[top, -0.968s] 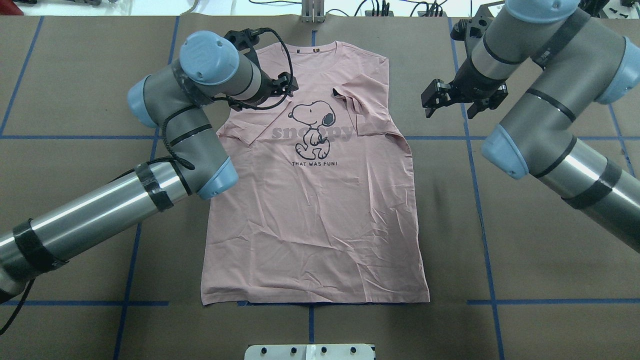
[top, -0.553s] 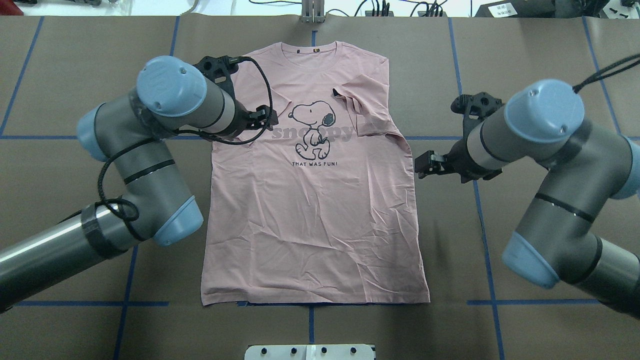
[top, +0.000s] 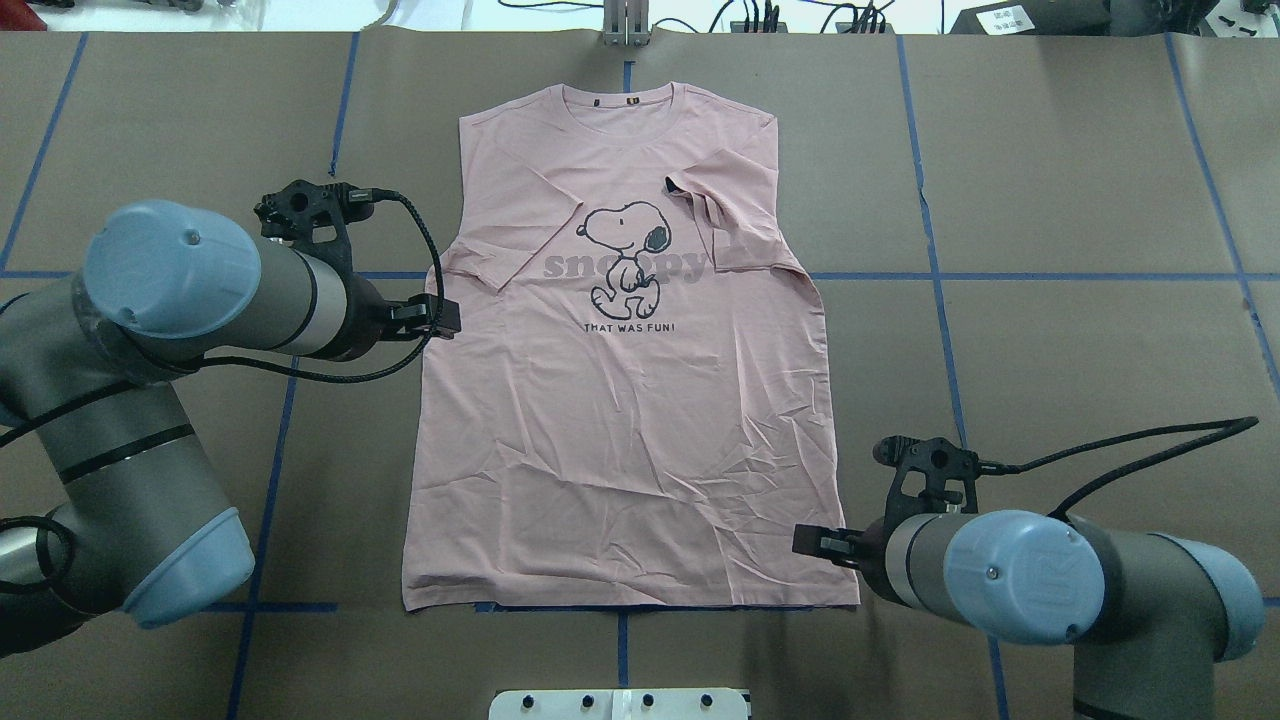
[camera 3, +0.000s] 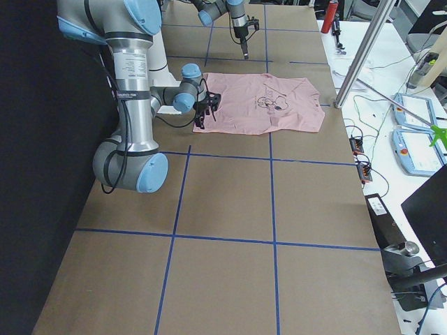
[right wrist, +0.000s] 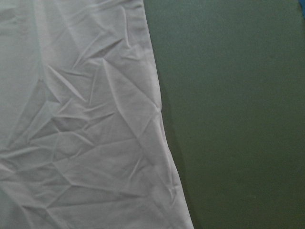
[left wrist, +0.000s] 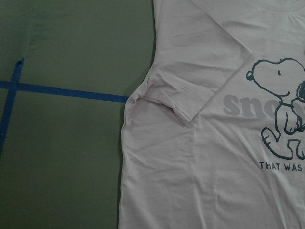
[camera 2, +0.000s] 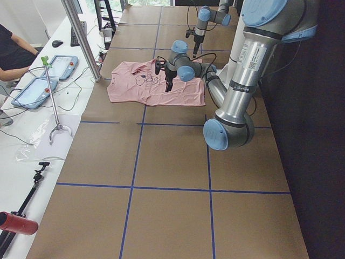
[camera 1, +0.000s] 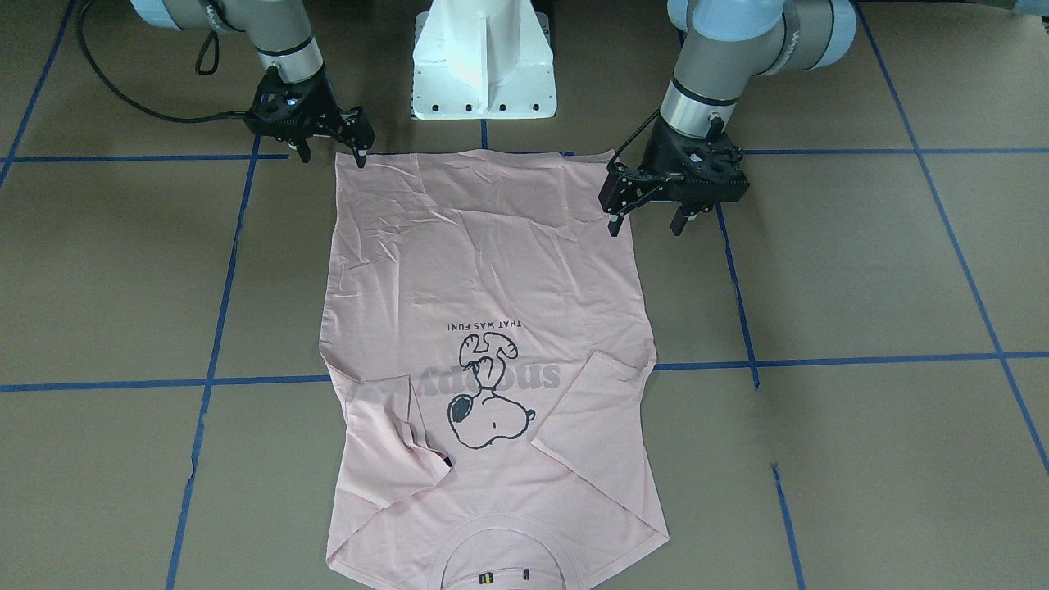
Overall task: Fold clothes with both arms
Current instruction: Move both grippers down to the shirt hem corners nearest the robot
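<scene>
The pale pink T-shirt (top: 630,430) lies flat, print up, collar far from me, both sleeves folded inward onto the chest. My left gripper (top: 437,318) is open and empty, hovering at the shirt's left side edge just below the folded sleeve; in the front view (camera 1: 645,228) its fingers are spread. My right gripper (top: 818,545) is open and empty by the hem's right corner, also seen from the front (camera 1: 334,157). The left wrist view shows the folded sleeve (left wrist: 190,90) and dog print; the right wrist view shows the wrinkled shirt edge (right wrist: 81,119). No fingers show in either.
The brown table cover carries a grid of blue tape lines (top: 940,270). The white pedestal base (camera 1: 483,65) stands at the near edge behind the hem. A metal post (top: 625,22) and cables stand at the far edge. Tablets (camera 2: 38,81) lie on the side bench.
Both arms have swung back toward the near edge. The left gripper went from the shoulder to the side edge; the right went from beside the sleeve to the hem corner. The shirt has not moved.
</scene>
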Controlling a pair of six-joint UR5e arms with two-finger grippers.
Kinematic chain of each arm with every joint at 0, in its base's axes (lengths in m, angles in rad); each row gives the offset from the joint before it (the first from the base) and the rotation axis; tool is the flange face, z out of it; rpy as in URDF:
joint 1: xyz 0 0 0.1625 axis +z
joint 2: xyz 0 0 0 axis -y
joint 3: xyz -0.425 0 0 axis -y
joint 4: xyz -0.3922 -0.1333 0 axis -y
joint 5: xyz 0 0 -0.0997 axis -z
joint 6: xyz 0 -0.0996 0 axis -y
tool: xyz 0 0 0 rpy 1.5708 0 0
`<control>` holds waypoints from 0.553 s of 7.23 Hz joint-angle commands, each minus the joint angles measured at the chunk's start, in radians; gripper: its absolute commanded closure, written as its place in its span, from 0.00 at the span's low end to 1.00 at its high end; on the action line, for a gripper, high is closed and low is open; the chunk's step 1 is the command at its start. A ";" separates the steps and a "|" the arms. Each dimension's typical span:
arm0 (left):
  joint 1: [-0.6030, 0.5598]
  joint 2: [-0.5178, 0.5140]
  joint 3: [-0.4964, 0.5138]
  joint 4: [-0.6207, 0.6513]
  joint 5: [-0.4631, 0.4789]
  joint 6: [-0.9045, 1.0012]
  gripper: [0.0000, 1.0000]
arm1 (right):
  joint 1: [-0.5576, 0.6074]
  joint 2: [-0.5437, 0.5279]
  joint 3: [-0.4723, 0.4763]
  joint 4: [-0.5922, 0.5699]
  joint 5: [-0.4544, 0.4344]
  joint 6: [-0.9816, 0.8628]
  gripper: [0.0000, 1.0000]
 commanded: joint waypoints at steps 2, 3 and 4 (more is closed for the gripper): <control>0.003 0.006 -0.005 0.002 0.000 0.000 0.00 | -0.047 0.004 -0.062 0.001 -0.034 0.013 0.02; 0.003 0.005 -0.005 0.000 0.000 0.000 0.00 | -0.045 0.004 -0.062 0.001 -0.031 0.013 0.02; 0.003 0.005 -0.003 0.000 0.000 0.000 0.00 | -0.045 0.006 -0.064 0.001 -0.030 0.013 0.03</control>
